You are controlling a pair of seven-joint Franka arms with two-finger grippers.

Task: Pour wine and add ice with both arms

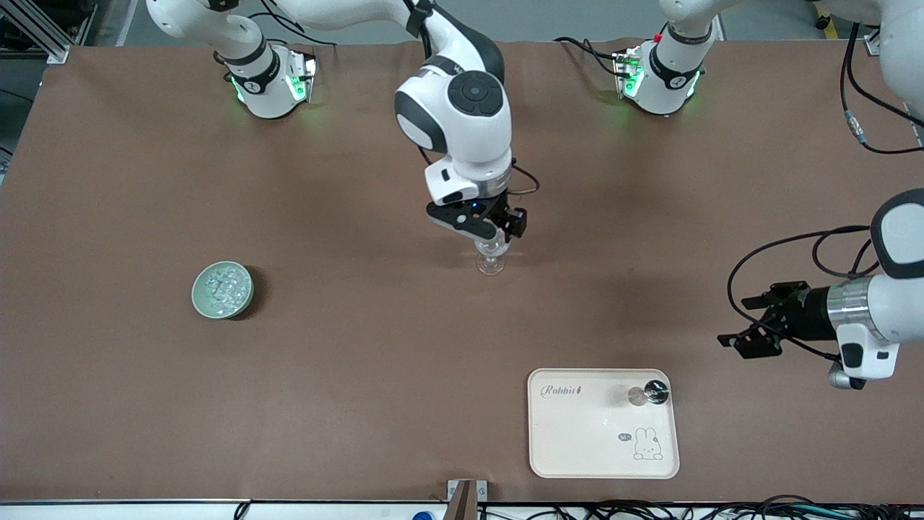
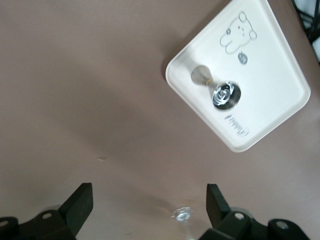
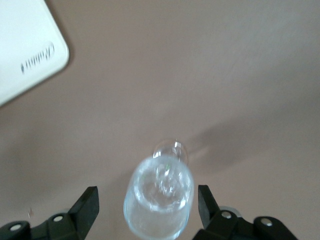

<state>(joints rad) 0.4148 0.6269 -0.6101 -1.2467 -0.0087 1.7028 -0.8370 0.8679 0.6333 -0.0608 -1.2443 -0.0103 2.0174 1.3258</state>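
A clear stemmed glass [image 1: 491, 258] stands upright at the middle of the table. My right gripper [image 1: 489, 232] is just over it, open, with its fingers on either side of the glass bowl [image 3: 159, 200] and a gap on each side. My left gripper [image 1: 751, 328] is open and empty, in the air over the left arm's end of the table. The ice [image 1: 224, 287] lies as glittering cubes in a pale green bowl [image 1: 198, 296] toward the right arm's end. The glass foot [image 2: 181, 215] shows small in the left wrist view.
A cream tray [image 1: 577, 440] with a rabbit print lies near the front edge, also seen in the left wrist view [image 2: 270, 75] and the right wrist view [image 3: 25, 45]. A small dark and silver bottle [image 1: 653, 393] stands on it.
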